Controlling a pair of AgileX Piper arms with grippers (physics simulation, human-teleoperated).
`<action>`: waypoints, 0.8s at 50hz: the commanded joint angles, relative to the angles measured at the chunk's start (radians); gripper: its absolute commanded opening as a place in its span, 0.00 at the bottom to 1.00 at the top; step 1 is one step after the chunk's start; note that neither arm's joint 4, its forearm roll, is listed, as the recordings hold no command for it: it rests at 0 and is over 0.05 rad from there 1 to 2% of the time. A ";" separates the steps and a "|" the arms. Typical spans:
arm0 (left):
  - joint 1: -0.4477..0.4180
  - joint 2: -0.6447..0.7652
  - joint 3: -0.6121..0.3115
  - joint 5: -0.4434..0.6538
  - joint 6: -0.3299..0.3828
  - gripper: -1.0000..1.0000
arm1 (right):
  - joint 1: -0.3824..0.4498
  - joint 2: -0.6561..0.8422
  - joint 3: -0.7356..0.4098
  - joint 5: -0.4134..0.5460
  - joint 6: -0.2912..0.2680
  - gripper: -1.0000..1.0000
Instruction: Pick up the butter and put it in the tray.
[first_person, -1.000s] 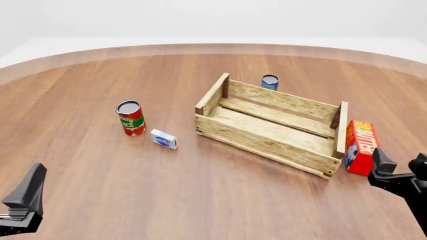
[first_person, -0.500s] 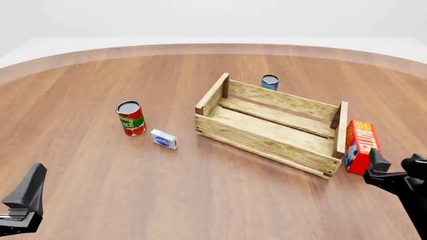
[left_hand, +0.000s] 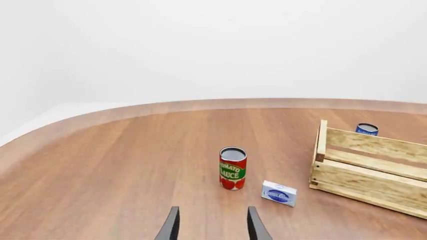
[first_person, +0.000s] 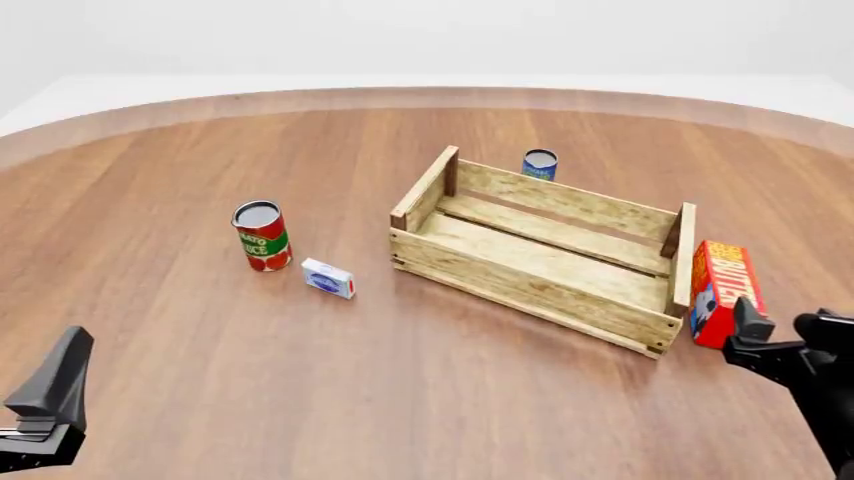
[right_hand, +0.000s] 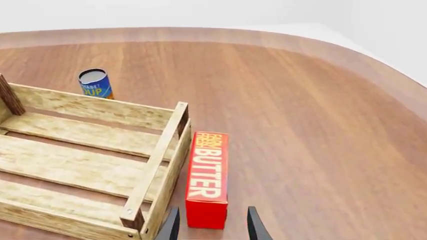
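The butter (first_person: 722, 288) is a red carton lying on the table against the outside of the tray's right end board; it also shows in the right wrist view (right_hand: 208, 176). The tray (first_person: 534, 291) is a light wooden slat crate, empty inside, and its end board shows in the right wrist view (right_hand: 157, 165). My right gripper (first_person: 775, 328) is open and empty, just in front of the butter's near end; in the right wrist view (right_hand: 212, 226) its fingers stand either side of that end. My left gripper (first_person: 54, 398) is open and empty at the near left, far from both.
A tomato sauce can (first_person: 262, 236) and a small white-blue box (first_person: 327, 278) stand left of the tray. A blue can (first_person: 539, 164) stands behind the tray. The left wrist view shows the can (left_hand: 232, 168), the box (left_hand: 279, 193) and the tray's left end (left_hand: 322, 150).
My right gripper has moved forward and a little left, closing in on the butter's near end. The left arm and all objects have not moved.
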 joint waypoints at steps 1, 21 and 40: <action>0.000 0.000 0.000 0.000 0.000 1.00 | 0.001 0.050 -0.010 -0.029 0.001 1.00; 0.000 0.000 0.000 0.000 0.000 1.00 | 0.009 0.187 -0.042 -0.101 0.002 1.00; 0.000 0.000 0.000 0.000 0.000 1.00 | 0.006 0.263 -0.072 -0.132 -0.007 1.00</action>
